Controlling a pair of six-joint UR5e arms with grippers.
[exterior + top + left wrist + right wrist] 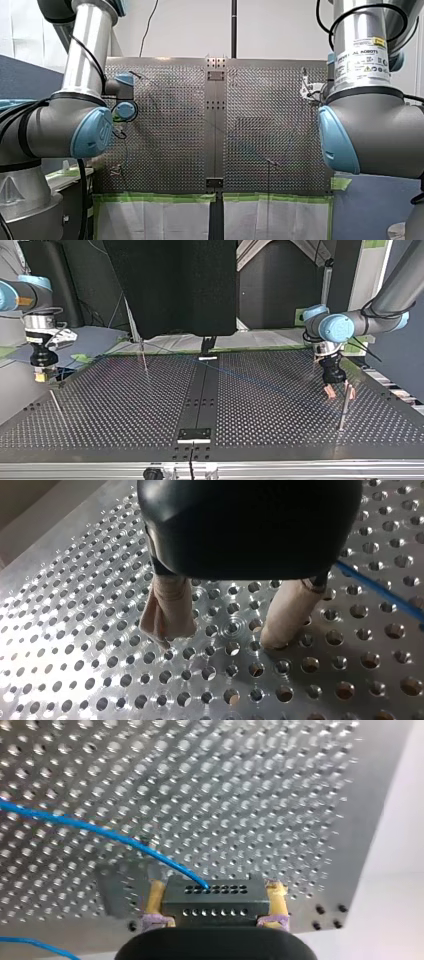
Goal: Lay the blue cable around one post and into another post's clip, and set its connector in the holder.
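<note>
My right gripper (216,892) is shut on a black connector block (215,904) with rows of small holes, held above the perforated plate. The blue cable (100,831) leaves the block's top face and runs off across the plate. In the top view my right gripper (42,372) hangs at the left edge. My left gripper (340,390) stands open with beige pads just above the table at the right, next to a thin post (343,412). Nothing lies between its fingers (170,612) in the left wrist view; the cable (382,592) passes beside them.
A second thin post (144,358) stands toward the far middle-left and a third (56,405) leans near the left edge. A faint stretch of cable (235,374) crosses the table's centre rail (196,405). A grey patch of shadow or reflection shows on the plate beside the connector.
</note>
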